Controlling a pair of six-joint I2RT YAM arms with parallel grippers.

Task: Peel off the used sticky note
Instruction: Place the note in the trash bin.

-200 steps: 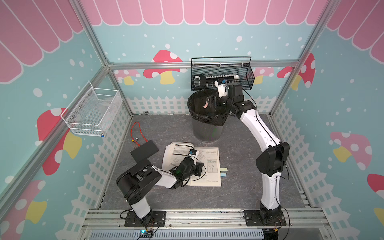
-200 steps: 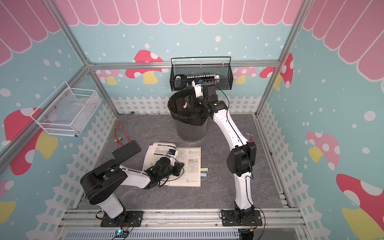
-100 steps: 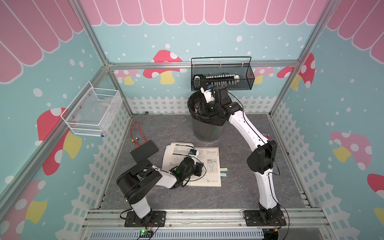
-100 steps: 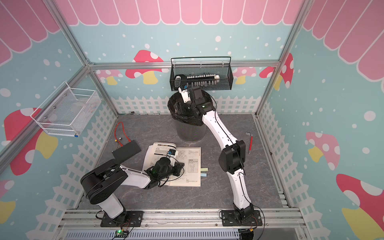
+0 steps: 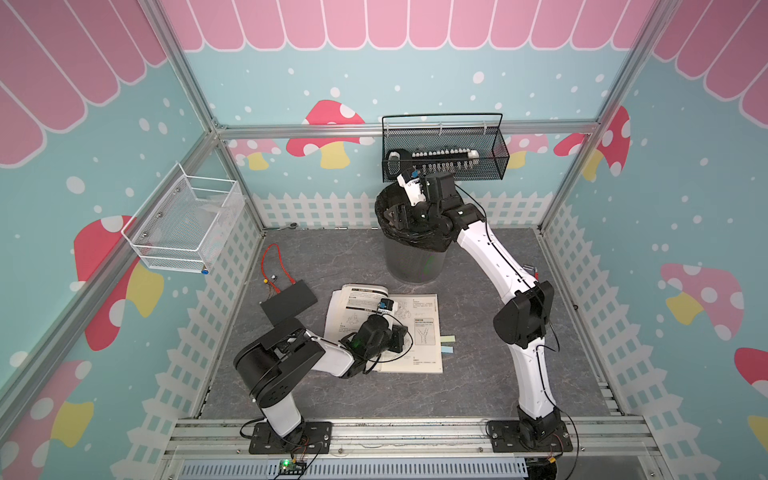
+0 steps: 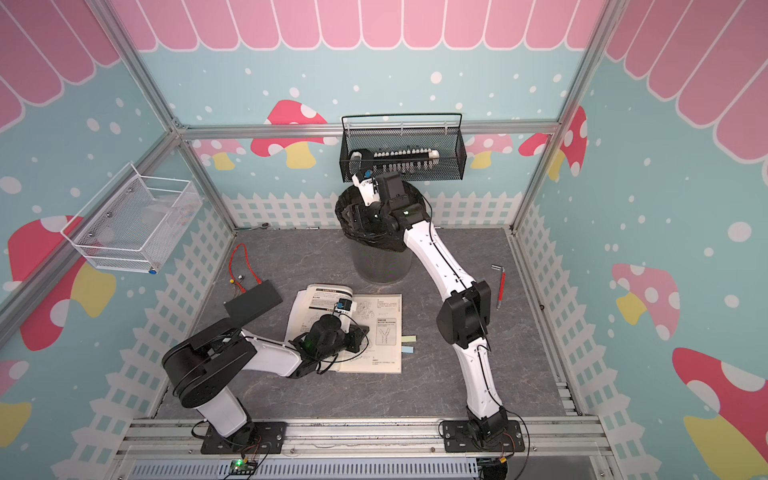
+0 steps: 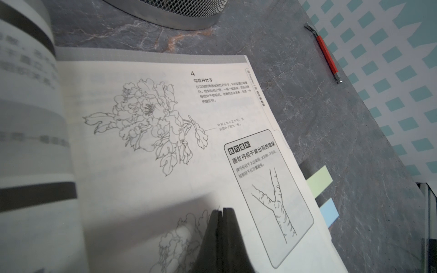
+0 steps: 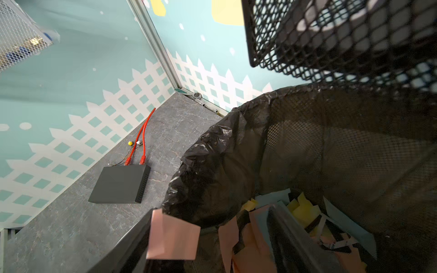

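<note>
- Grey stone-look tabletop carries everything; a black box lies near its left edge, no part of this job.
- Near the middle, the left gripper has its jaws pressed together with nothing between them. It bears tip-down on the open book, seemingly pinning the page.
- From the book's right edge a green tab and a blue tab stick out flat.
- Toward the rear edge stands the mesh bin, black liner folded over its rim, coloured paper scraps at the bottom.
- Over the bin's mouth hangs the right gripper, jaws wide apart.
- The pink sticky note clings to the inner face of one finger, right at the liner's rim, its free end reaching into the gap toward the other finger.
- The right arm alone is near the note; the left is well apart. Dropping it likely means wiping that finger downward against the rim, so the note falls inside rather than outside.
</note>
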